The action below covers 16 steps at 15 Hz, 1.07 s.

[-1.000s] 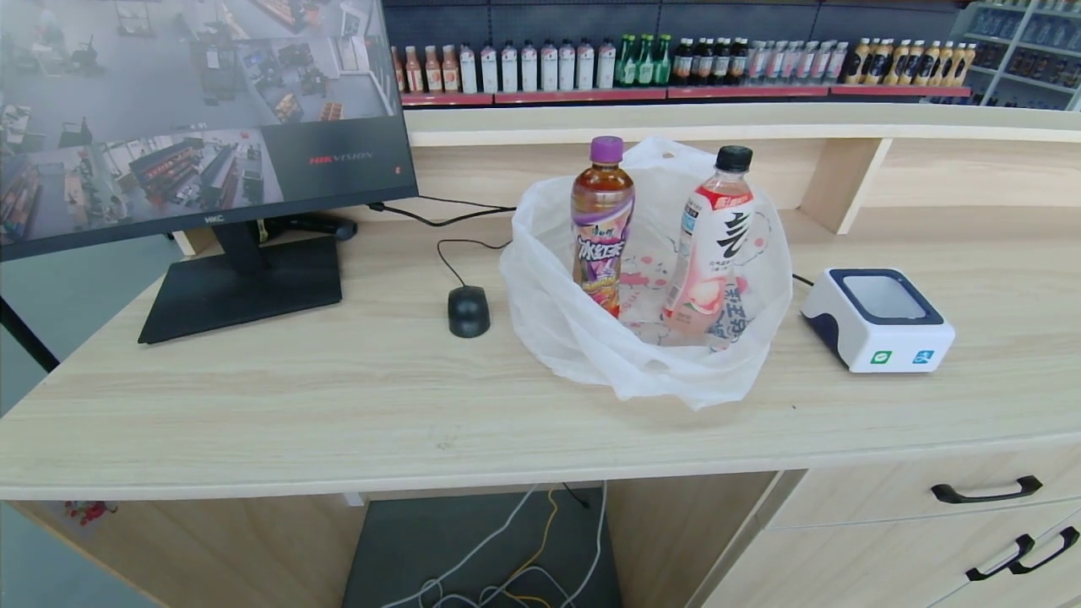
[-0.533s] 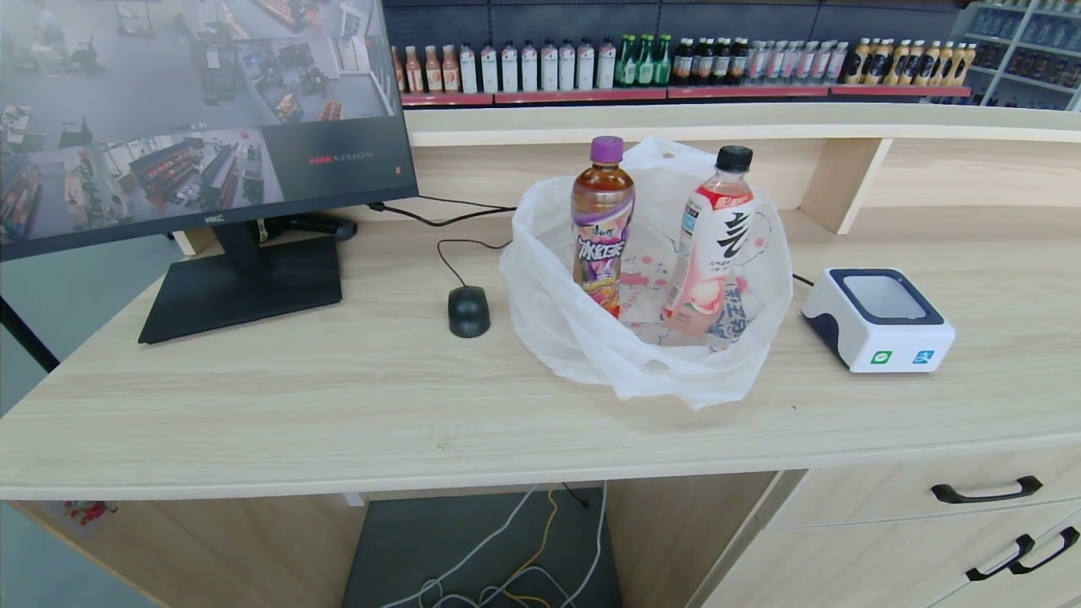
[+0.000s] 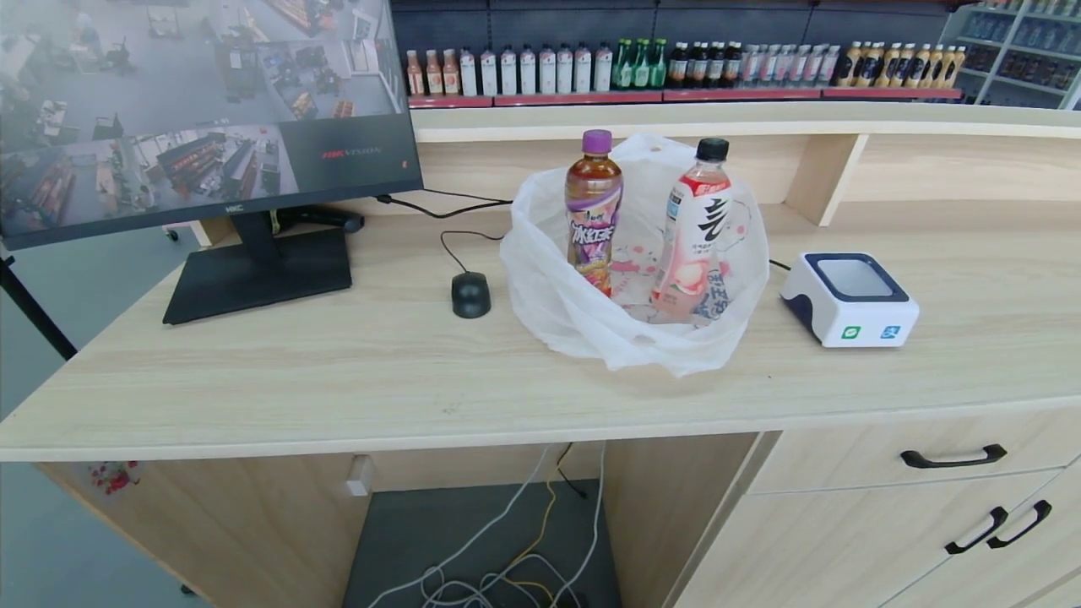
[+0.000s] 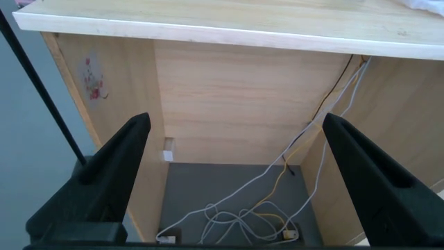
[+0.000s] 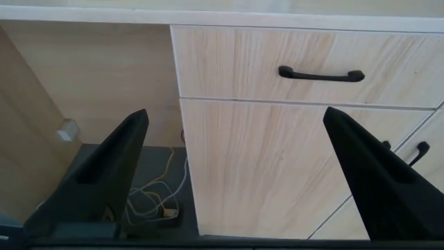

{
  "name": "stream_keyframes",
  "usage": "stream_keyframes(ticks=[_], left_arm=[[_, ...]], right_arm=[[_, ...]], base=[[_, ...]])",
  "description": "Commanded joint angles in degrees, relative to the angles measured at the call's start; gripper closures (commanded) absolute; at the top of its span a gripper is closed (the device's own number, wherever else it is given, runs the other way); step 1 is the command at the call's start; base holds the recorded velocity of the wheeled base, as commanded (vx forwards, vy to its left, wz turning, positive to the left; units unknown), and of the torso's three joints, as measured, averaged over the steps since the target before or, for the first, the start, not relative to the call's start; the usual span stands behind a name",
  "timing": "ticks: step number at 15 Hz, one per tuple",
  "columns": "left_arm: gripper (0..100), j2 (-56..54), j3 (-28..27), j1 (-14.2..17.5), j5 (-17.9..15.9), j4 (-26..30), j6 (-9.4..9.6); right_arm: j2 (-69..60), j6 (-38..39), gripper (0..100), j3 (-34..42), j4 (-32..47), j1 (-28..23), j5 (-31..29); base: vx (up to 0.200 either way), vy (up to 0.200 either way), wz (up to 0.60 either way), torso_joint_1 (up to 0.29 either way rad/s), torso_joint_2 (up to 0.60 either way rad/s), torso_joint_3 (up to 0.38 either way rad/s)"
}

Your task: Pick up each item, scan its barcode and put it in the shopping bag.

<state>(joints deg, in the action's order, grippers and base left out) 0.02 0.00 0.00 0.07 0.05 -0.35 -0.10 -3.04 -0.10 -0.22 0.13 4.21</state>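
While the crinkly white shopping bag point(image 3: 574, 321) holds two slim plastic bottles point(image 3: 594, 215), the left gripper point(image 4: 236, 121) and right gripper point(image 5: 236, 114) hang in front of the desk, splayed empty.

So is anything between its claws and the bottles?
No. The left gripper and right gripper sit higher than the countertop, which does not lie between them and the purple-capped bottle and black-capped bottle in the bag.

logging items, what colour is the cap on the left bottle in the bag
Purple cap on the tea bottle, clearest in the head view.
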Motion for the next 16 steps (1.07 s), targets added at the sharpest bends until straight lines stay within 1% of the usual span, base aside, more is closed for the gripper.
stream_keyframes(ticks=[1,6,8,16], left_arm=[[0,0.0,0.0,0.0,0.0,0.0,-0.09],[0,0.0,0.0,0.0,0.0,0.0,-0.17],[0,0.0,0.0,0.0,0.0,0.0,-0.53],[0,0.0,0.0,0.0,0.0,0.0,-0.44]], right_arm=[[0.2,0.0,0,0.0,0.0,0.0,0.0],[0.2,0.0,0,0.0,0.0,0.0,0.0],[0.2,0.0,0,0.0,0.0,0.0,0.0],[0.2,0.0,0,0.0,0.0,0.0,0.0]], base=[[0.000,-0.200,0.00,-0.022,0.00,0.007],[0.000,-0.200,0.00,0.005,0.01,0.004],[0.000,-0.200,0.00,0.012,0.01,-0.002],[0.000,-0.200,0.00,-0.002,0.00,-0.001]])
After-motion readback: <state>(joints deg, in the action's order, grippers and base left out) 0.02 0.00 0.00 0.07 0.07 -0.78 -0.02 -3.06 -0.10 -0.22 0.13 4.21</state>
